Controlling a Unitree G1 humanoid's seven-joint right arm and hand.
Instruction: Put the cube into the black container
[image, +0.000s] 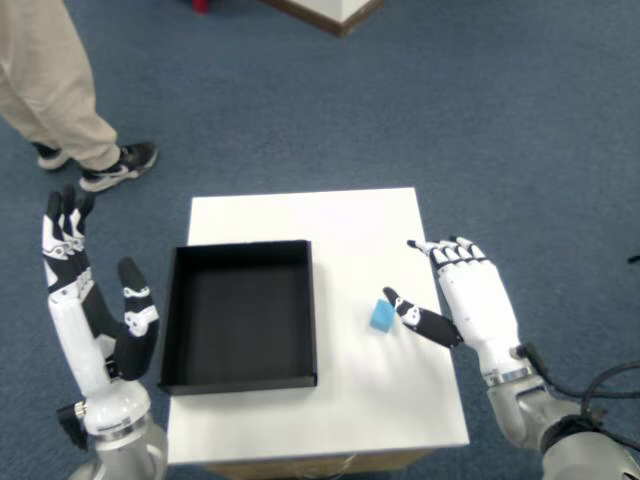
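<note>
A small blue cube (382, 316) lies on the white table (340, 225), right of the black container (240, 313). The container is an open, empty, shallow black tray on the table's left half. My right hand (462, 298) hovers just right of the cube, palm down, fingers spread. Its thumb tip (395, 300) sits right beside the cube's right edge; I cannot tell whether it touches. The hand is open and holds nothing. The left hand (95, 315) is raised off the table's left edge, fingers apart.
Blue carpet surrounds the small table. A person's legs and a black-and-white shoe (115, 165) stand at the upper left. A wooden-edged furniture corner (330, 12) shows at the top.
</note>
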